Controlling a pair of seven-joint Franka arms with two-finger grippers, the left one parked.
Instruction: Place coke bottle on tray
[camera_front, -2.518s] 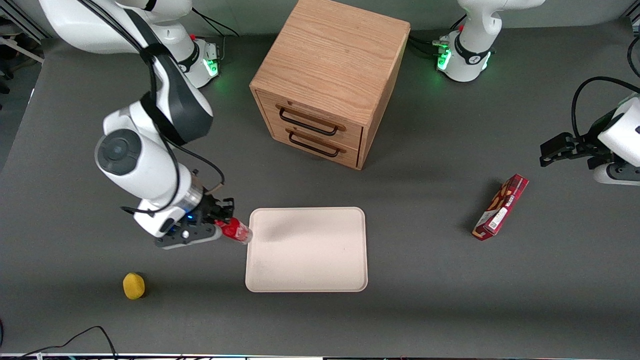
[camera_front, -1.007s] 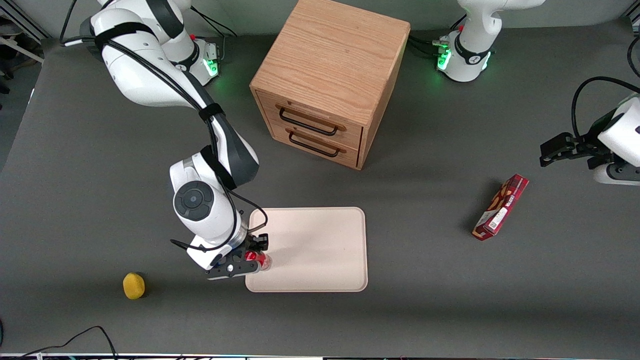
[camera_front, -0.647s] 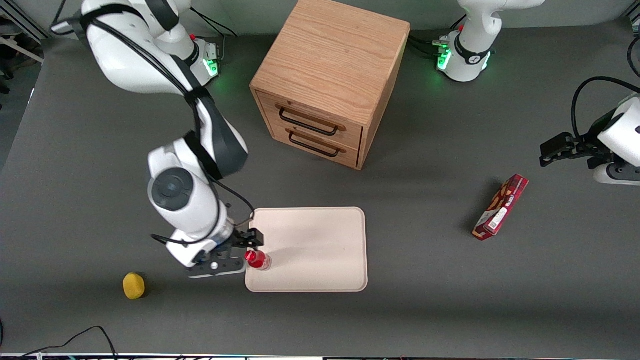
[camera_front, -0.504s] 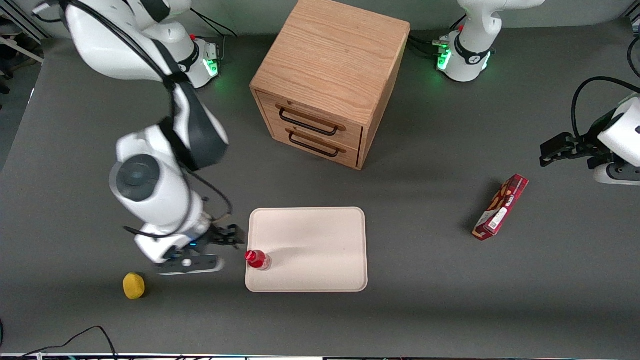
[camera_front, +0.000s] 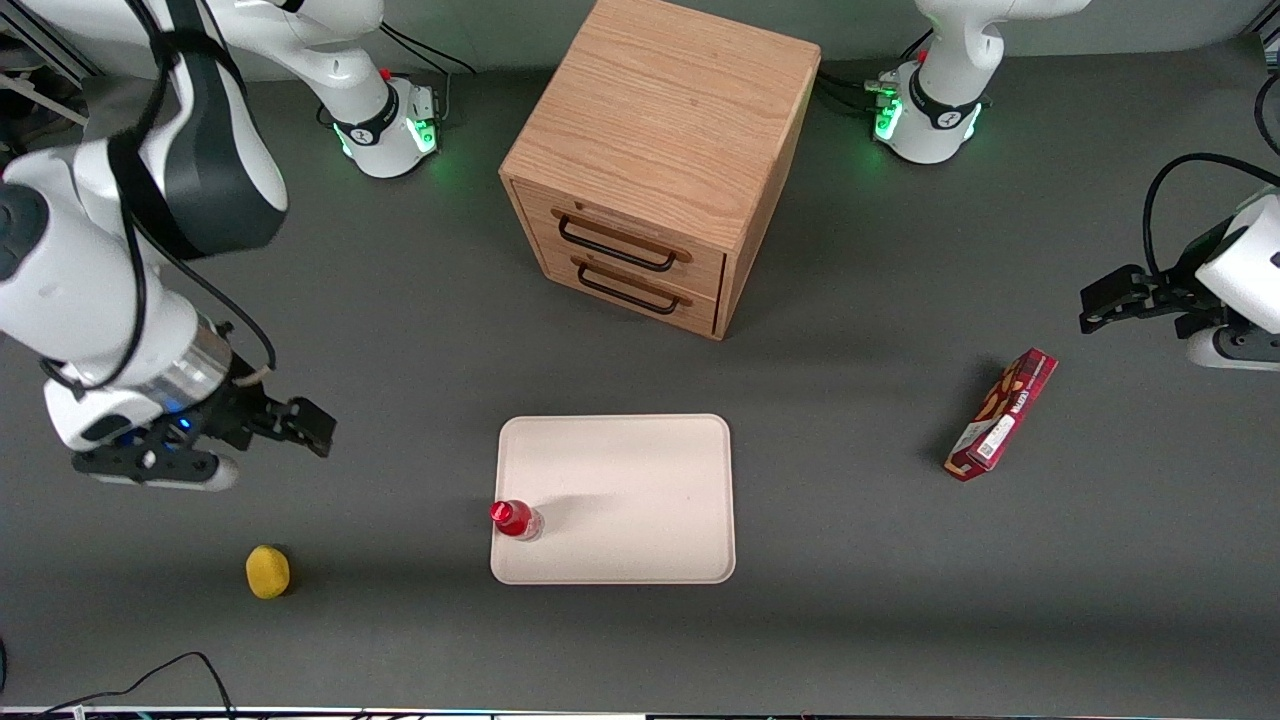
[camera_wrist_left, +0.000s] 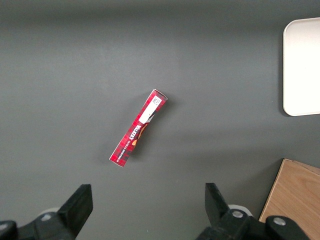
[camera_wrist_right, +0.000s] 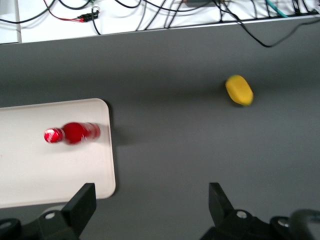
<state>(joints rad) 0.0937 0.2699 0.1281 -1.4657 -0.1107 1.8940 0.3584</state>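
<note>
Red coke bottle (camera_front: 515, 519) stands upright on the cream tray (camera_front: 640, 480), at the corner nearest the working arm and the front camera. Hand (camera_front: 255, 440) hangs above the tabletop (camera_front: 400, 330), well apart from the tray, fingers spread, gripping nothing.

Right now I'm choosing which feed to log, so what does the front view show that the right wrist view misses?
Only the front view shows the wooden drawer cabinet, the red snack box, and where the gripper is: open, above bare table, toward the working arm's end, away from the tray. Both views show the cables along the table edge. Both show the coke bottle standing upright on the tray near a corner, and the yellow object.
</note>
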